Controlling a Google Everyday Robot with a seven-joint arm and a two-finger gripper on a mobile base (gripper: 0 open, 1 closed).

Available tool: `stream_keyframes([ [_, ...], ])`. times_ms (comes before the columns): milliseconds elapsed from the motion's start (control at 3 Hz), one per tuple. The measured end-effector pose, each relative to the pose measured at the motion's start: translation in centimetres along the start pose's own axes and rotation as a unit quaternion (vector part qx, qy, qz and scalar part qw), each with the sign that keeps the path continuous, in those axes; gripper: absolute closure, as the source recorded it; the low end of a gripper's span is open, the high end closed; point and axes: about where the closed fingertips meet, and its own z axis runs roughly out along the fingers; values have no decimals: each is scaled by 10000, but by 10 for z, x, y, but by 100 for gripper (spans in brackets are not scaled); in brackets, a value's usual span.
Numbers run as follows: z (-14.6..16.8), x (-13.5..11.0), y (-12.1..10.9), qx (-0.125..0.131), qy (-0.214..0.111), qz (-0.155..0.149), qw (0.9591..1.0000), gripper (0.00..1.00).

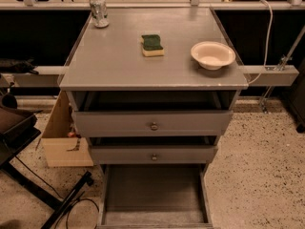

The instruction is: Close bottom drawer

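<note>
The bottom drawer (155,192) of the grey cabinet is pulled far out toward me. I see its long shallow empty tray from above. Its front panel lies at the bottom edge of the view and its knob is out of view. Above it, the middle drawer (152,154) and the top drawer (152,123) each stand a little way out, each with a small round metal knob. My gripper does not show in the camera view.
On the cabinet top (114,61) stand a can (99,11), a green and yellow sponge (152,45) and a cream bowl (212,55). A cardboard box (62,137) leans at the cabinet's left. Dark gear (16,128) and a black leg with cable (66,206) lie at lower left.
</note>
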Motion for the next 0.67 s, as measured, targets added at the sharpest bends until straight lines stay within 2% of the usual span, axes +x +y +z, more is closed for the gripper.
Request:
stream_keyframes([
  [333,10,-8,-14,-32,-119,15,9999,100],
  [667,18,-12,-36,-31,-108,4,9999,100],
])
